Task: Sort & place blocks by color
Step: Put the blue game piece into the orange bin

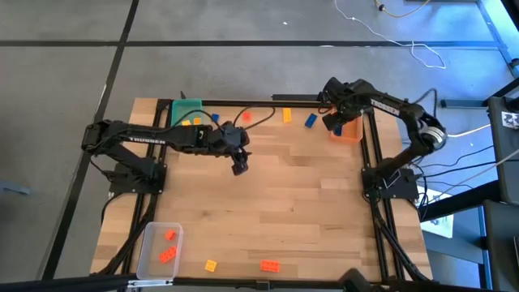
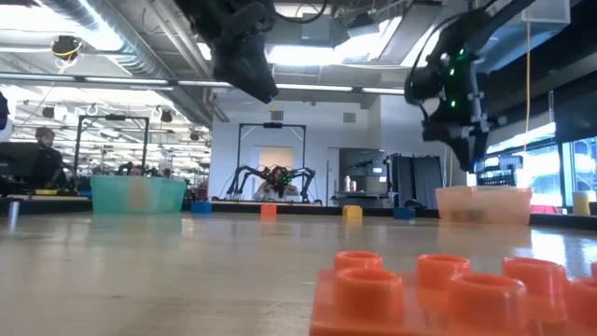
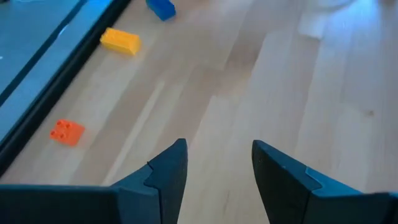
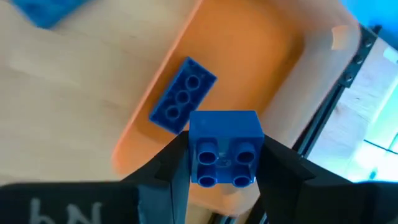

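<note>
Pinching a blue block [image 4: 222, 148], the right gripper [image 4: 221, 163] hangs above the orange bin [image 4: 261, 56], which contains one longer blue brick [image 4: 181, 94]. "TROSSEN" marks the left arm; left gripper [image 3: 219, 168] spread, empty.

Three bins: one green bin [image 1: 188, 109], one orange bin [image 1: 349, 132], one clear bin [image 1: 151, 253]. Four blue blocks [image 1: 310, 121], one within the right end effector [image 4: 224, 143]; four orange-red blocks [image 1: 270, 265]; three yellow blocks [image 1: 286, 115].
</note>
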You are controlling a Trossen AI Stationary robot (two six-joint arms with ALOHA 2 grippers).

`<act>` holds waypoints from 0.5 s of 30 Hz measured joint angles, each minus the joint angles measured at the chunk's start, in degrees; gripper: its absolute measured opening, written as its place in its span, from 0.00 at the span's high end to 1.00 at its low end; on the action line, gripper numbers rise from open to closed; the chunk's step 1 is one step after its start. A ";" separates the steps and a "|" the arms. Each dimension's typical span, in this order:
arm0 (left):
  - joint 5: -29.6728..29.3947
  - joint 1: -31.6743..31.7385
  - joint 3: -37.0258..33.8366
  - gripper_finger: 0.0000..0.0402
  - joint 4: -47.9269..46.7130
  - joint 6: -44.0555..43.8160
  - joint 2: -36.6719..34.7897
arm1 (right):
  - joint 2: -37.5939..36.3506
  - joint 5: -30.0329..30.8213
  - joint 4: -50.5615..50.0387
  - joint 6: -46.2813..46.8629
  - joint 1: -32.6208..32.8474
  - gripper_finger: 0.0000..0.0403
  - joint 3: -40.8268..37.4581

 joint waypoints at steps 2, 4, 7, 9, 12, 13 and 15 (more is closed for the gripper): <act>0.07 0.62 0.00 0.58 0.47 0.02 0.00 | 2.82 0.01 0.96 -1.47 -1.01 0.65 0.00; 0.17 1.07 0.00 0.58 0.50 0.02 0.00 | 5.39 -0.01 2.57 -2.59 -1.77 0.65 0.00; 0.16 1.47 0.00 0.58 0.50 0.02 0.00 | 8.98 -0.01 4.99 -3.90 -2.32 0.65 0.00; 0.16 1.55 0.00 0.58 0.50 0.02 0.00 | 10.99 0.01 6.20 -4.38 -2.39 0.65 0.00; 0.17 1.58 0.00 0.58 0.50 0.02 0.00 | 13.27 0.04 7.12 -4.49 -2.39 0.65 0.00; 0.17 1.63 0.00 0.58 0.50 0.01 0.00 | 13.80 0.03 7.29 -4.69 -2.39 0.65 0.00; 0.15 1.66 0.00 0.58 0.50 -0.01 0.00 | 14.35 0.01 7.33 -5.58 -2.39 0.59 0.00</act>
